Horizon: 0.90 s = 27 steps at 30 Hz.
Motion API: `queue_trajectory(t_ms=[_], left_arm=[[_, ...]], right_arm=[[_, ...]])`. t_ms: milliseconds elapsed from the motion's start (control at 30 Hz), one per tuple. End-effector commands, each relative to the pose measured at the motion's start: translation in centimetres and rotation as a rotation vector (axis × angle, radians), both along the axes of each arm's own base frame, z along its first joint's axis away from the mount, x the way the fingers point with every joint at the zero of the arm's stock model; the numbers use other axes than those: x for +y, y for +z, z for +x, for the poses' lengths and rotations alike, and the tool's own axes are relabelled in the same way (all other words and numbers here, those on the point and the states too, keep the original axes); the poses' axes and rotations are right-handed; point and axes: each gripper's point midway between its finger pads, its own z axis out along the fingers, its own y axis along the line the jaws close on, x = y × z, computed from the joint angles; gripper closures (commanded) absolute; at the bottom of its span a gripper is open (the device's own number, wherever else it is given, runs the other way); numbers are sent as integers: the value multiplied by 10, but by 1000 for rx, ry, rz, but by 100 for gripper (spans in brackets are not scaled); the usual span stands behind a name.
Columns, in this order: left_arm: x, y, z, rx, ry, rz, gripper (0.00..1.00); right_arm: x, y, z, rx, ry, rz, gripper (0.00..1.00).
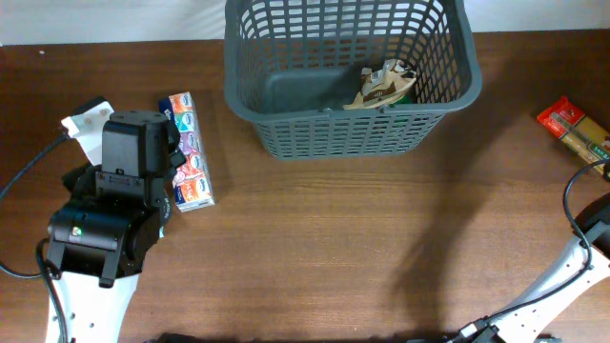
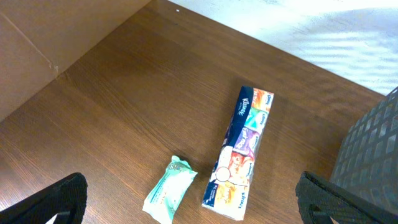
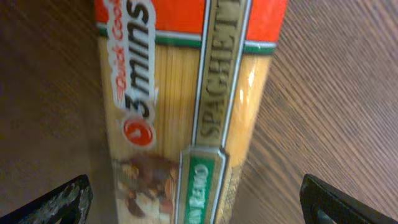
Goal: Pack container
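The container [image 1: 343,107], a large dark grey lattice basket, stands at the back centre of the table with a brown packet [image 1: 384,84] in its right corner. Its wall also shows in the left wrist view as the container [image 2: 374,146] at the right edge. My left gripper [image 2: 194,202] is open above a mint-green wipes packet [image 2: 169,190] and a colourful tissue pack [image 2: 242,149], touching neither. My right gripper [image 3: 198,202] is open, its fingers standing on either side of a spaghetti packet [image 3: 186,93] lying on the table.
From overhead, the tissue pack [image 1: 188,152] lies left of the container beside my left arm [image 1: 114,219]. The spaghetti packet [image 1: 575,129] lies at the far right edge. A cardboard wall [image 2: 37,43] borders the table's left side.
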Motion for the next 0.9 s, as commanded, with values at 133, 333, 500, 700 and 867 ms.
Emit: queue_trajectory(t_ms=[133, 333, 500, 700, 867], left_arm=[[1, 5, 0, -10, -4, 2, 1], [1, 5, 0, -10, -4, 2, 1], [1, 5, 0, -10, -4, 2, 1], [1, 5, 0, -10, -4, 2, 1], [1, 5, 0, -10, -4, 2, 1]], right_arm=[[-20, -20, -3, -12, -41, -21, 1], [-22, -27, 1, -19, -40, -23, 1], [-17, -40, 2, -22, -45, 16, 1], [-12, -54, -1, -7, -67, 50, 1], [-6, -63, -7, 23, -71, 82, 1]])
